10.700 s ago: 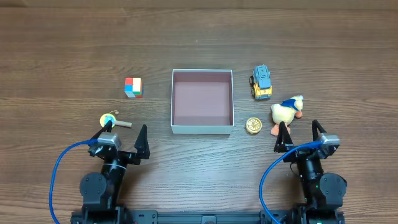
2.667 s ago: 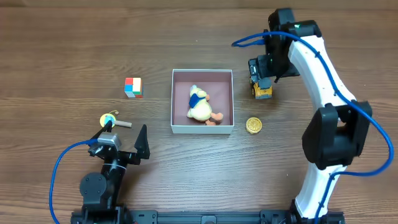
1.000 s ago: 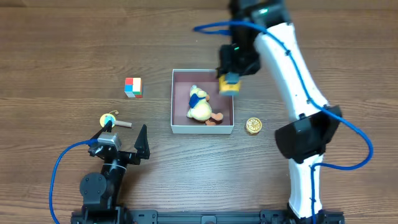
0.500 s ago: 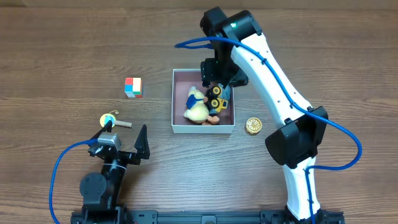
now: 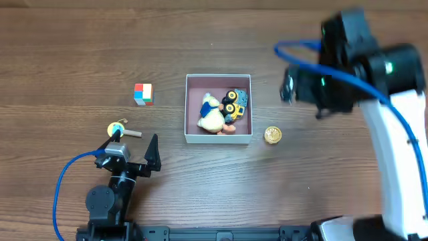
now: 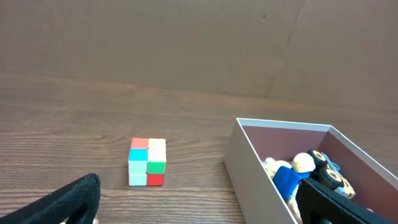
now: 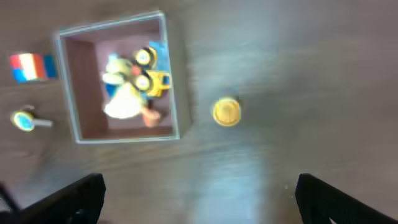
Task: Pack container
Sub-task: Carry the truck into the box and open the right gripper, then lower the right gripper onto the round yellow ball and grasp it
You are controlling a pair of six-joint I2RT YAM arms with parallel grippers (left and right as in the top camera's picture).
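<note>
the right gripper is spread wide with nothing between its fingers, and its wrist view looks down from high up on the whole container. half a second ago this arm was low over the box with the toy truck under it. now the truck lies on its side inside, wheels showing, pressed against the plush duck at the duck's 2 o'clock. the arm has swung out to about 3 o'clock of the box and shows blurred in the overhead view, so i judge it is mid-move. the release looks done: the truck is free and inside the walls

the container sits at the middle of the table, unmoved across these seconds, its pinkish floor bare along the 9 o'clock side. that makes two toys packed

three things are left outside: a small gold disc just off the box at 4 o'clock, a coloured cube at 10 o'clock well apart from it, and a small yellow-and-blue piece with a stick at 8 o'clock

the left gripper rests at 7 o'clock, fingers apart and empty, with that stick piece just beside it. the disc is nearest the right arm, so it looks like the likely next pick
</note>
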